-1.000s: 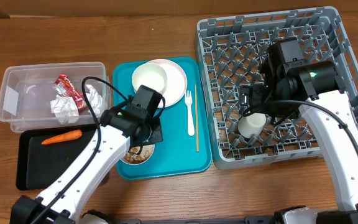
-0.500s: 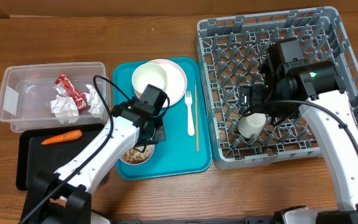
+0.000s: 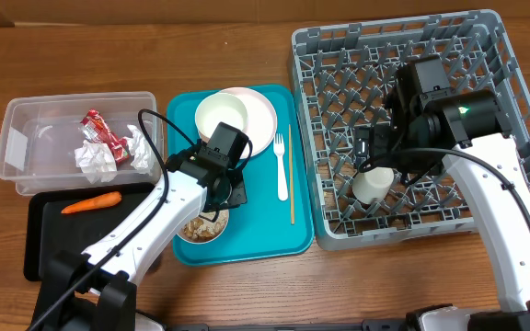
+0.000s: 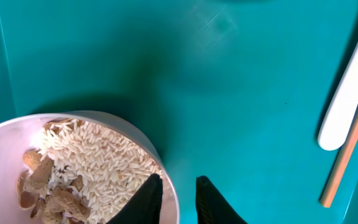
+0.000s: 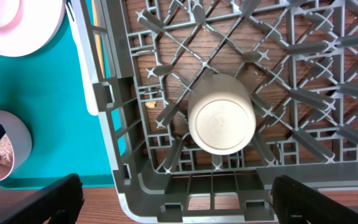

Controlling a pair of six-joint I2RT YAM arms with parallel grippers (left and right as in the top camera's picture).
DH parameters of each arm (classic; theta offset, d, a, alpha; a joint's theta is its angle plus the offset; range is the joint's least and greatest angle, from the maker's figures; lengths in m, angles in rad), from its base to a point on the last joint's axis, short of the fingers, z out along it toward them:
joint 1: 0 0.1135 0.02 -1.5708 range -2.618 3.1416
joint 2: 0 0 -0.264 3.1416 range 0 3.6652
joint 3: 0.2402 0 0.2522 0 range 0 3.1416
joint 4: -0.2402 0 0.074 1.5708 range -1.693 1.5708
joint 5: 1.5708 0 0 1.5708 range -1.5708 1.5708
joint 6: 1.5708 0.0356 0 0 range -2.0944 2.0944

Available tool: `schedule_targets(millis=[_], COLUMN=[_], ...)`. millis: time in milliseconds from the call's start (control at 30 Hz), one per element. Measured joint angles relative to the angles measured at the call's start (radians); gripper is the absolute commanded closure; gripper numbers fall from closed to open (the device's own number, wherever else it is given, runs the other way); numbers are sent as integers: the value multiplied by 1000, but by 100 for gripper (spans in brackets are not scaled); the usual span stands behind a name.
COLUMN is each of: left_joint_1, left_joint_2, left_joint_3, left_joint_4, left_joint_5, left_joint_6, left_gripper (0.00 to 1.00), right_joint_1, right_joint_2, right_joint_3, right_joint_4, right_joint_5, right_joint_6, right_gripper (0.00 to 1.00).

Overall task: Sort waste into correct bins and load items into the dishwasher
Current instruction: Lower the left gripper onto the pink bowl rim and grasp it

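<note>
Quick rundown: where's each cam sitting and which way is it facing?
Overhead: above the table, facing straight down; left arm and right arm show.
Left wrist: over the tray, facing down at the rice bowl; left gripper straddles its rim.
Right wrist: over the rack, facing down at the upside-down cup; right gripper open wide.
Shared: rice bowl in all three; cup in overhead and right wrist.

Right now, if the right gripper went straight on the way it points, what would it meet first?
Probably the upturned small white cup standing among the pegs of the grey dish rack; depth is unclear.
</note>
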Motion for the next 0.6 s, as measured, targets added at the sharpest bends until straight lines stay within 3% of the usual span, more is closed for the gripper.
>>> schedule_targets(millis=[600], left_joint_1=[0], left_joint_2=[60], left_joint_3=[0], left_joint_4=[6], left_joint_5=[6], left_joint_6=[0], left_gripper=[76], right_joint_1=[0], right_joint_2=[0], right_joint_3=[0], right_joint_4=[0], right_joint_5=[0], right_joint_6=[0], right_gripper=[0])
